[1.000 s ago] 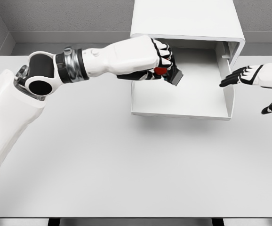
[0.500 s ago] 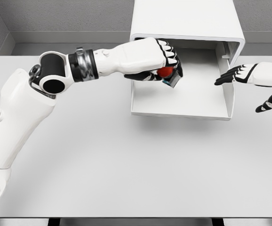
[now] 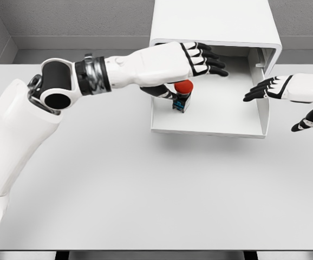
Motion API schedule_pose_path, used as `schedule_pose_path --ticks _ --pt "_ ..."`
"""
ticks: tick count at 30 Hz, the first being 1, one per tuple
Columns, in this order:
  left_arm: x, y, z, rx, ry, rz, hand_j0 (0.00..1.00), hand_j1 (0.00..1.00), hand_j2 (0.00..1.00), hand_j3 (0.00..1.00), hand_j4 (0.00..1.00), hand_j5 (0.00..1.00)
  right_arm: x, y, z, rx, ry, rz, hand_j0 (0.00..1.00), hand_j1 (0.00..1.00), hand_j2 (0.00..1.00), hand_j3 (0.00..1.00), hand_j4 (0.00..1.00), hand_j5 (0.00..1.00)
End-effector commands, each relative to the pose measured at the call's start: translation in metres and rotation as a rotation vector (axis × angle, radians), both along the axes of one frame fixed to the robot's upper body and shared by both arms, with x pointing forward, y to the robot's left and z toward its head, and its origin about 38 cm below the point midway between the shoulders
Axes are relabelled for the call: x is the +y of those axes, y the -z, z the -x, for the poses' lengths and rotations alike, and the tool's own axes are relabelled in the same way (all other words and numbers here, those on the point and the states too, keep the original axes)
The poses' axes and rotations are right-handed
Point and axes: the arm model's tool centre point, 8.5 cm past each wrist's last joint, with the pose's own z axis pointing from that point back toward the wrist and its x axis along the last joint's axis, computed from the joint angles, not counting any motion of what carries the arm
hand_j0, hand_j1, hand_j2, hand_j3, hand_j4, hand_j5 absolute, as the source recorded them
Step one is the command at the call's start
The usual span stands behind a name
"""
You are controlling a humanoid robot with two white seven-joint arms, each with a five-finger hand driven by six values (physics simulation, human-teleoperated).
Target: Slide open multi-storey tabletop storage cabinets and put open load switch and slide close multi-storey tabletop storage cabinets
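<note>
My left hand [image 3: 191,59] is open, fingers spread out over the pulled-out drawer [image 3: 208,122] of the white cabinet [image 3: 216,24]. The red-topped switch [image 3: 182,95] sits inside the drawer. My right hand [image 3: 281,89] is open too, just beside the drawer.

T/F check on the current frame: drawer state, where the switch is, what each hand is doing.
1. The drawer of the cabinet is pulled out. True.
2. The load switch with the red button sits inside the drawer. True.
3. The left hand is clenched around the switch. False: its fingers are spread above it.
4. The right hand grips the drawer front. False: it hovers open beside the drawer's right wall.
5. The switch lies on the table. False: it is in the drawer.
</note>
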Motion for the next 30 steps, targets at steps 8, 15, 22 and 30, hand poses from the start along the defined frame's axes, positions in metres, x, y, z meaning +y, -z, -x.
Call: schedule_pose_path --ticks 8,15,22,30 --pt "0.088 -0.027 0.042 0.109 0.075 -0.018 1.0 1.0 1.0 1.0 1.0 1.0 0.005 0.001 0.002 0.006 -0.014 -0.009 1.0 1.0 1.0 1.0 1.0 1.0" --pt "0.177 -0.002 0.052 0.281 -0.09 -0.099 1.0 1.0 1.0 1.0 1.0 1.0 0.025 0.017 0.004 0.038 -0.067 -0.036 1.0 1.0 1.0 1.0 1.0 1.0" --pt "0.179 0.007 0.052 0.309 -0.098 -0.095 1.0 1.0 1.0 1.0 1.0 1.0 0.044 0.034 0.003 0.072 -0.109 -0.074 1.0 1.0 1.0 1.0 1.0 1.0" --pt "0.179 0.009 0.052 0.312 -0.097 -0.098 1.0 1.0 1.0 1.0 1.0 1.0 0.053 0.04 0.003 0.083 -0.13 -0.09 1.0 1.0 1.0 1.0 1.0 1.0"
